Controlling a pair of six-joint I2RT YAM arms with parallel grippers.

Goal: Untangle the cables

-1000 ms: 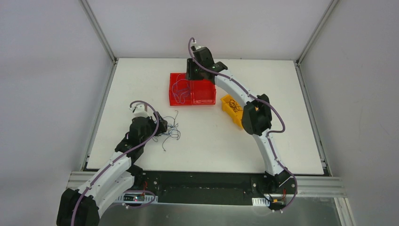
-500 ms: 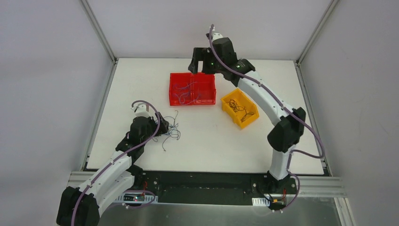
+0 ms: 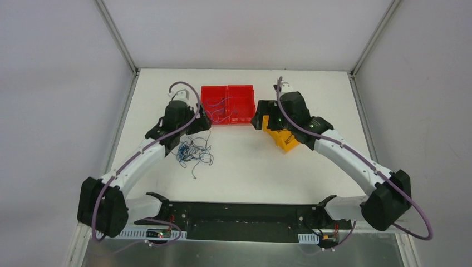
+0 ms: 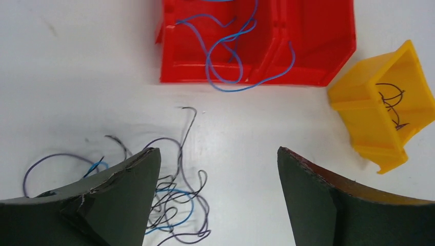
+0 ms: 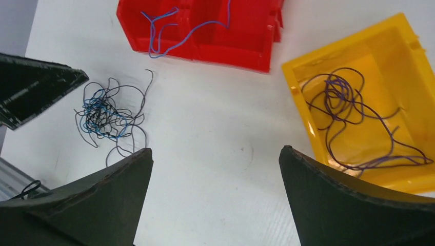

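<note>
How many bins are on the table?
3: a left red bin and a right red bin side by side at the far centre, perhaps joined; a yellow bin right of them. None seems hidden.

Three bins, many cables

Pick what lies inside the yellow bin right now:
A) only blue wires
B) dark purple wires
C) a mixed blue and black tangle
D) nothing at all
B: the right wrist view shows dark purple wires looped inside the yellow bin, while the blue wires that are already sorted lie in the red bin.
</note>
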